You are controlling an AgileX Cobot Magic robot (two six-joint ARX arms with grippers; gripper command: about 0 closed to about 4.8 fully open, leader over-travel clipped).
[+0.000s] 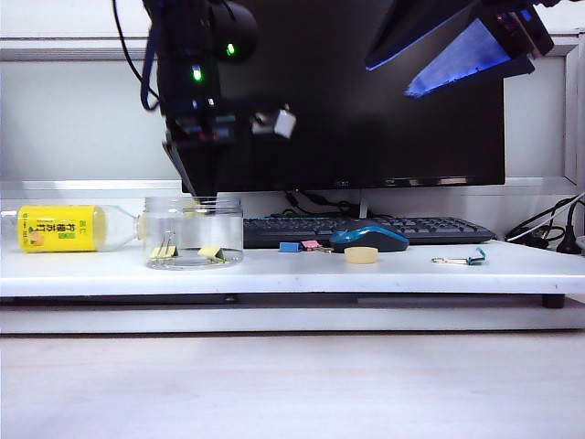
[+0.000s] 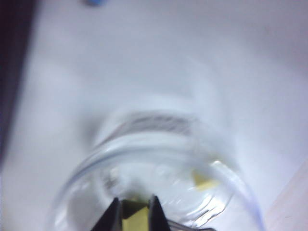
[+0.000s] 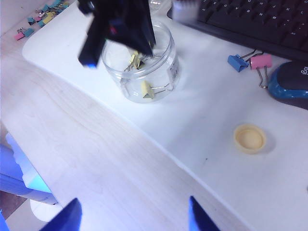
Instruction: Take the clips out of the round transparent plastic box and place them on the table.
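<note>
The round transparent plastic box (image 1: 194, 233) stands on the white table (image 1: 292, 273) at the left. Two pale-yellow clips (image 1: 163, 251) (image 1: 212, 252) lie on its floor. My left gripper (image 1: 203, 194) hangs point-down at the box's mouth. In the left wrist view its jaws (image 2: 134, 201) are shut on another yellow clip (image 2: 134, 219) over the box, and a clip (image 2: 204, 182) lies below. The right wrist view shows the box (image 3: 166, 72) with the left arm over it. My right gripper (image 3: 134, 216) is open and empty, high at the right (image 1: 457, 46).
A bottle with a yellow label (image 1: 59, 229) lies left of the box. Behind and right are a keyboard (image 1: 411, 227), a blue mouse (image 1: 368, 238), blue (image 1: 291, 246) and pink (image 1: 311, 244) clips, a cream disc (image 1: 361, 254) and a teal clip (image 1: 471, 260). A monitor (image 1: 384, 110) stands behind.
</note>
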